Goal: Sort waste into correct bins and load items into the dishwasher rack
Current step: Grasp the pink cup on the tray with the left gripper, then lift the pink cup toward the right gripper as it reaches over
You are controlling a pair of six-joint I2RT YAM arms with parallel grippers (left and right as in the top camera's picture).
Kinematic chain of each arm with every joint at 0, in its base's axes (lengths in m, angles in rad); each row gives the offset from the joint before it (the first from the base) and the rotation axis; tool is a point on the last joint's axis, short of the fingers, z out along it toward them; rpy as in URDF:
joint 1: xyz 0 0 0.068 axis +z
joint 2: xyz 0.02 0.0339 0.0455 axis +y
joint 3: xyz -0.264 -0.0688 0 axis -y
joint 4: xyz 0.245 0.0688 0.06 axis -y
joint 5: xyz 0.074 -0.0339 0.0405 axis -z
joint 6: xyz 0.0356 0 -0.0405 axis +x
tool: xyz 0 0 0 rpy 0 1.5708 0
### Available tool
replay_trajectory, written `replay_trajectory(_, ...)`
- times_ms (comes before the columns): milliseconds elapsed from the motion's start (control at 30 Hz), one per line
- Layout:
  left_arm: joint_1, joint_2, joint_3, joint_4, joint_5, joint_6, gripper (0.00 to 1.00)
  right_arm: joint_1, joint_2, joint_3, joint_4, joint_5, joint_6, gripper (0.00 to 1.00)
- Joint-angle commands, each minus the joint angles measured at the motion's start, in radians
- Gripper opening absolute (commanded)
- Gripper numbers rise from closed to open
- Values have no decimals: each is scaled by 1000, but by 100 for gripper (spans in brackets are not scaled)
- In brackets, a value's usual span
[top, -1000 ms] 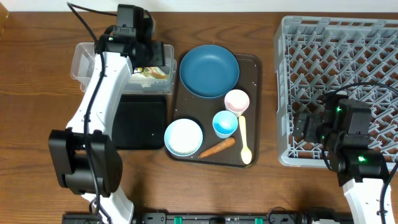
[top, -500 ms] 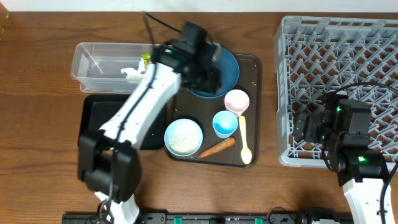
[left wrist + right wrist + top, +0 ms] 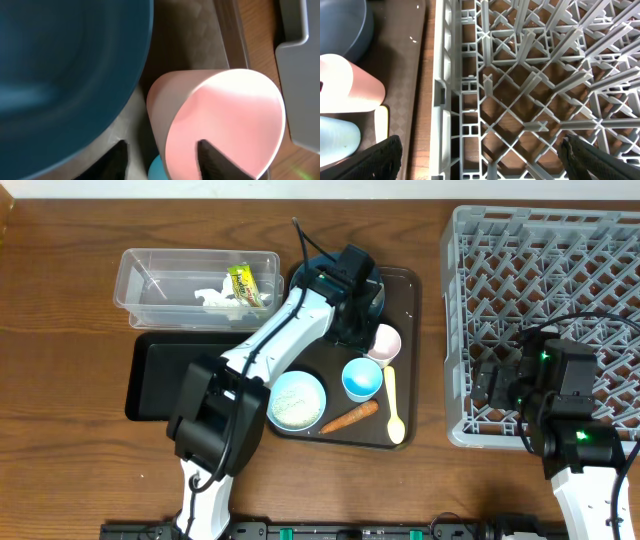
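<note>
Blue dish (image 3: 65, 65) crowds pink cup (image 3: 225, 115) between part-open left fingers (image 3: 207, 155); right fingers (image 3: 380, 157) gape empty.

Light: bright, even, from above; faint soft shadows on the bench (image 3: 60, 430).
Glare: pink cup (image 3: 225, 125) interior washed out, left wrist view.
Blur: dark blue dish (image 3: 65, 75) soft, close-up.
Sharp: dishwasher rack (image 3: 443, 60), right wrist view.

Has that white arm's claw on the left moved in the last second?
Yes. The left gripper swung rightward from above the clear tub to the pink cup on the brown tray.
</note>
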Motion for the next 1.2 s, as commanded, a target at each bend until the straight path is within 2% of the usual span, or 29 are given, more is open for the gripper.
replay_trajectory(0, -4, 20, -4, 12, -15, 3, 31, 8, -2, 19, 0, -8, 13, 99)
replay_trajectory(133, -3, 20, -3, 43, -18, 3, 15, 8, -2, 19, 0, -8, 12, 99)
replay_trajectory(267, 1, 15, 11, 56, -17, 3, 6, 8, -2, 19, 0, -8, 12, 99)
replay_trajectory(500, 5, -46, 39, 56, -8, 3, 6, 8, -2, 19, 6, -8, 12, 99)
replay_trajectory(633, 34, -106, 39, 60, 82, 0, 6, 8, -2, 19, 13, 63, 12, 99)
replay_trajectory(733, 84, -150, 39, 72, 121, -74, 6, 6, -2, 19, 32, 186, 50, 99)
replay_trajectory(833, 162, -174, 39, 90, 235, -174, 6, -12, -1, 19, 80, 183, 84, 99)
replay_trajectory(933, 238, -166, 39, 121, 475, -220, 6, -39, 11, 19, 157, 10, 50, 99)
replay_trajectory(1067, 309, -145, 37, 168, 768, -219, 6, -52, 50, 19, 256, -476, -160, 99)
replay_trajectory(1167, 329, -132, 37, 198, 921, -175, 6, -51, 92, 19, 307, -808, -289, 99)
